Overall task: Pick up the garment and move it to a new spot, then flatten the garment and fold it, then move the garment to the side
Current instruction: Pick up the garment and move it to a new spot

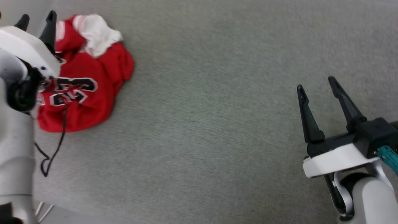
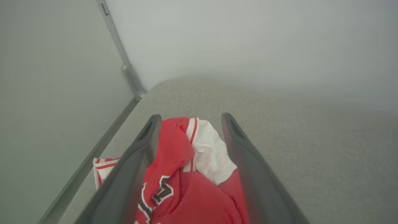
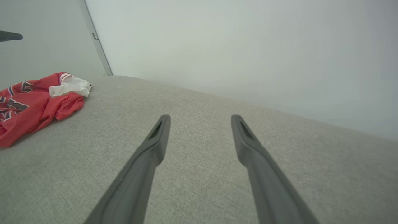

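The garment (image 1: 90, 77) is a red jersey with a white sleeve and black white-outlined lettering, lying crumpled at the far left of the grey surface. My left gripper (image 1: 37, 19) hovers over its left part, open, fingers pointing away. In the left wrist view the garment (image 2: 186, 174) bunches up between the spread fingers of the left gripper (image 2: 189, 119); whether they touch the cloth I cannot tell. My right gripper (image 1: 315, 82) stands open at the lower right, far from the garment, nothing between its fingers. The right wrist view has the garment (image 3: 37, 102) at its left and the right gripper (image 3: 200, 119) over bare surface.
A grey fabric-covered surface (image 1: 217, 124) spreads between the two arms. A thin black cable (image 1: 54, 149) dangles from my left arm over the garment's near edge. A pale wall with a metal corner strip (image 2: 119, 56) borders the far-left corner.
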### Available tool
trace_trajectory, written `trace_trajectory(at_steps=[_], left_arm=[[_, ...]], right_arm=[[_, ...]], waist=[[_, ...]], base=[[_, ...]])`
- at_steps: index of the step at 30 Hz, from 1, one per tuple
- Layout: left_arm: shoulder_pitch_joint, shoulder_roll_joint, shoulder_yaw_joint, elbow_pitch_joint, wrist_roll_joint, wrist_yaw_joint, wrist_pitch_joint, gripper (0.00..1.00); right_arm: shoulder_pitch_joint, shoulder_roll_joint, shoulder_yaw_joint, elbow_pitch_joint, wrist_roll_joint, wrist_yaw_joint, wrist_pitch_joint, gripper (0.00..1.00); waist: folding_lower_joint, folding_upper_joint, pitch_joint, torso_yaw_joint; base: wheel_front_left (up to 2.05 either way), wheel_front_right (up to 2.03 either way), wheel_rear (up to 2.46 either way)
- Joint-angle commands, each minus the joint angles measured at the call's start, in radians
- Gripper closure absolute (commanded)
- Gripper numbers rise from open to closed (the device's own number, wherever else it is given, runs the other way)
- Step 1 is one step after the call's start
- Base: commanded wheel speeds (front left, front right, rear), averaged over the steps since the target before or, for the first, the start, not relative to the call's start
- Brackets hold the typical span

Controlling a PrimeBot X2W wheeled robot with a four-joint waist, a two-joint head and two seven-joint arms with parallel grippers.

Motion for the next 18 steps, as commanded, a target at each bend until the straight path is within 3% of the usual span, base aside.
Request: trace_trajectory(at_steps=[1, 6, 9, 13, 18], left_arm=[[-0.014, 0.027, -0.013, 0.014, -0.019, 0.0, 0.032, 0.0], [-0.01, 0.153, -0.073, 0.081, -0.131, -0.001, 0.226, 0.0], [0.006, 0.201, -0.1, 0.111, -0.202, -0.001, 0.324, 0.0], [0.018, 0.21, -0.113, 0.171, -0.282, -0.001, 0.423, 0.0], [0.061, 0.168, -0.104, 0.299, -0.343, 0.014, 0.511, 0.0]], right_arm=[[-0.024, 0.0, 0.005, 0.003, 0.0, -0.001, -0.009, 0.0], [-0.071, 0.0, 0.014, 0.025, 0.012, -0.001, -0.041, 0.0], [-0.089, 0.001, 0.014, 0.035, 0.012, -0.001, -0.051, 0.0], [-0.113, 0.001, 0.02, 0.047, 0.012, -0.001, -0.06, 0.0], [-0.138, 0.001, 0.034, 0.065, 0.019, -0.001, -0.069, 0.0]], waist=[[-0.0002, 0.0, 0.078, -0.074], [-0.0002, 0.0, 0.129, -0.129], [-0.0002, 0.0, 0.157, -0.142], [-0.0002, 0.0, 0.186, -0.148], [-0.0002, 0.0, 0.196, -0.157]], base=[[0.0, 0.0, 0.0], [0.0, 0.0, 0.0], [0.0, 0.0, 0.0], [0.0, 0.0, 0.0], [0.0, 0.0, 0.0]])
